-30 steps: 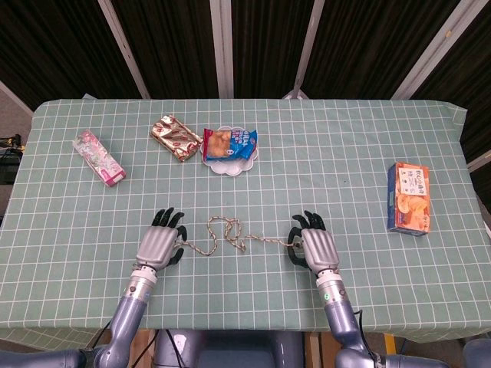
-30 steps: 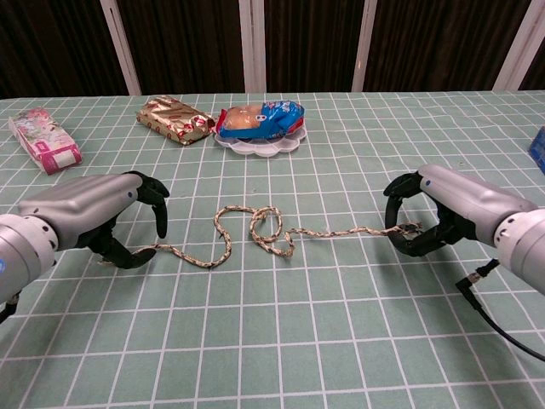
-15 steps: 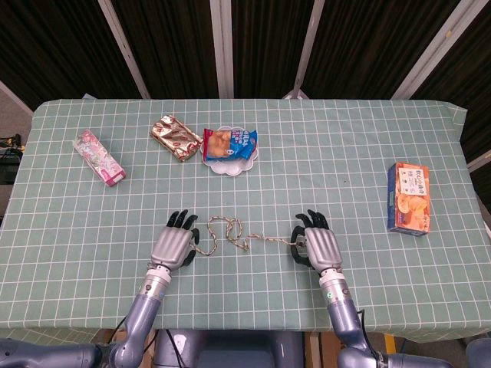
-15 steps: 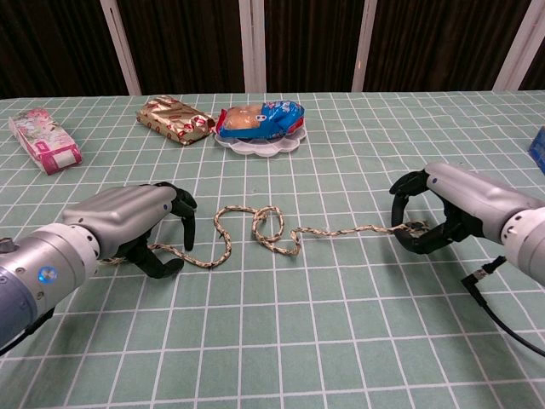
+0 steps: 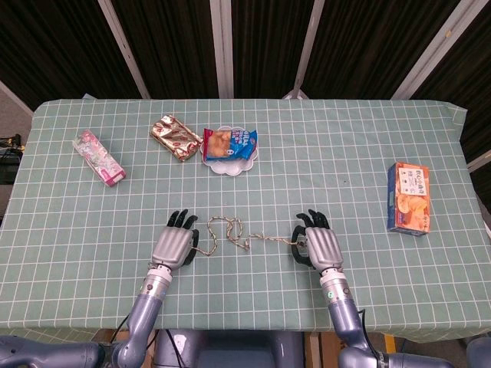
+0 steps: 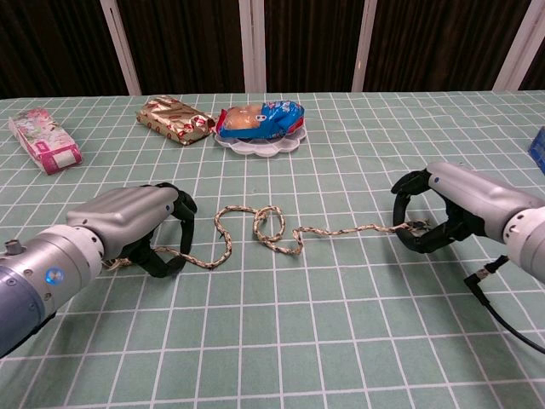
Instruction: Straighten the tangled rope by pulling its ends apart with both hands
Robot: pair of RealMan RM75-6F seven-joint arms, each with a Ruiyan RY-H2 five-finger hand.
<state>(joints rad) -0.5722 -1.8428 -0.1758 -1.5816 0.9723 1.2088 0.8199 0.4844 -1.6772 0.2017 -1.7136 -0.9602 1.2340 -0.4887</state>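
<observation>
Rope [image 6: 255, 232] runs left–right, looped mid-span; left hand [image 6: 136, 223] grips one end, right hand [image 6: 443, 209] the other.

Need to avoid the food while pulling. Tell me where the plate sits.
In the head view the plate sits on the table's far side, left of centre, under a blue snack bag, right beside the gold packet and well behind the rope.

We see a pale green table [image 5: 345, 153] gridded in white, a beige-and-brown flecked rope [image 6: 255, 234], silver hands with black fingers [image 6: 179, 204], an orange box [image 5: 409, 198], a pink floral carton [image 5: 98, 158], and a gold wrapper [image 5: 176, 137].
</observation>
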